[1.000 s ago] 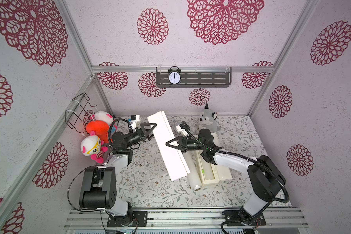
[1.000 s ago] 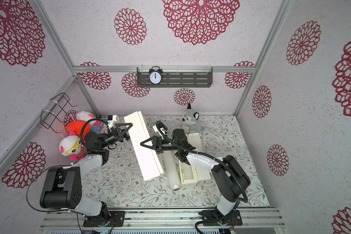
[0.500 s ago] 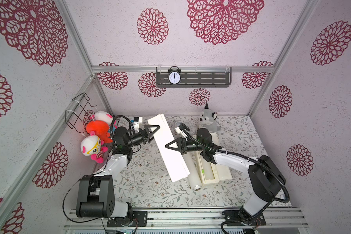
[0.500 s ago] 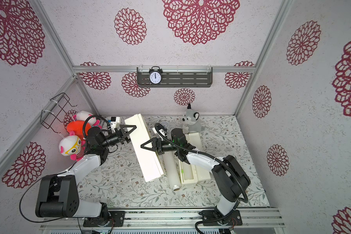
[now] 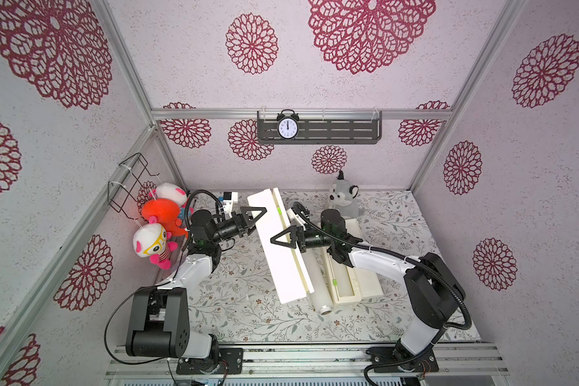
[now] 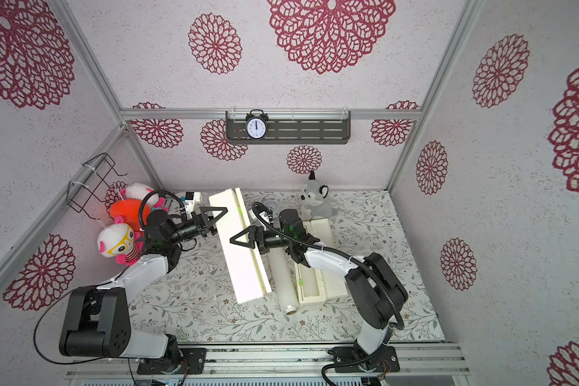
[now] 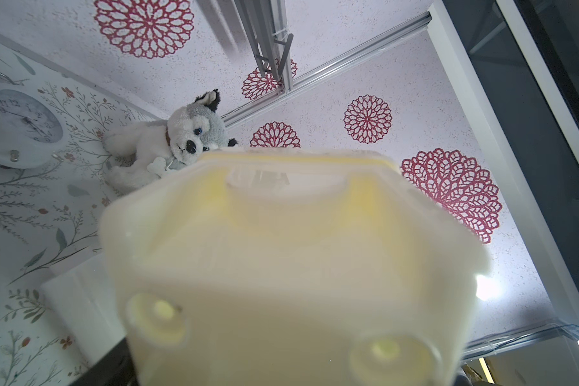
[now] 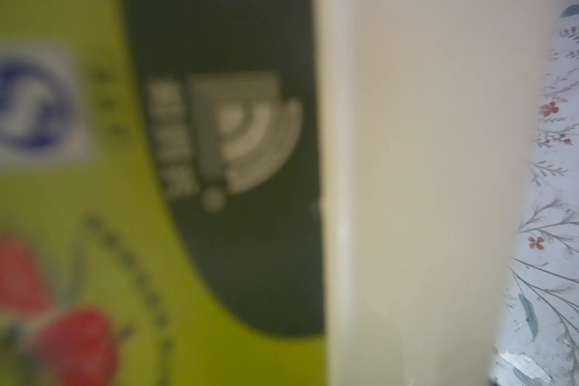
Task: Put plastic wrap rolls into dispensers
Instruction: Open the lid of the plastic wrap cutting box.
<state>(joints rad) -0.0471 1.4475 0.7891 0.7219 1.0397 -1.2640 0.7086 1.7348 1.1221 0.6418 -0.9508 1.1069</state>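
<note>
The bench (image 5: 234, 300) wears a floral cloth inside a booth of white walls with red rosettes. A clock (image 5: 287, 128) sits on a dark shelf (image 5: 341, 132) on the back wall; a husky toy (image 5: 343, 200) sits at the back, plush dolls (image 5: 157, 230) and a wire rack (image 5: 127, 183) hang by the left wall.

A dispenser with its lid slightly open is tilted up between both arms. The left end effector (image 5: 256, 215) and the right end effector (image 5: 279, 239) each stand spread across it; whether they press it, I cannot tell. Beside it lies a roll (image 5: 316, 287), then an open dispenser (image 5: 346, 284) holding another roll (image 5: 343, 279).
</note>
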